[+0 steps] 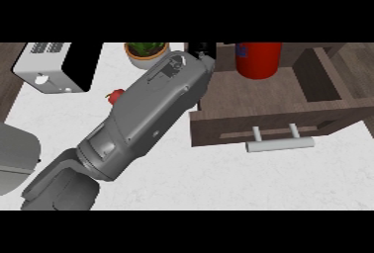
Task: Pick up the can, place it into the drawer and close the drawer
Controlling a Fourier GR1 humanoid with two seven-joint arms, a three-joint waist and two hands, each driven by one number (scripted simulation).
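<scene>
White counter (219, 183) | open drawer (321, 79) at right | red can (257, 60) upright over it | left hand (203, 52) just beside can, grip hidden, cannot tell.

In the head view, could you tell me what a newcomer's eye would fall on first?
First the big grey forearm, running from the lower left up toward the top centre and hiding much of the white counter. Next the red can, upright at the top, right of the forearm's end, at the back of the open wooden drawer. The drawer's silver handle faces the viewer.
</scene>
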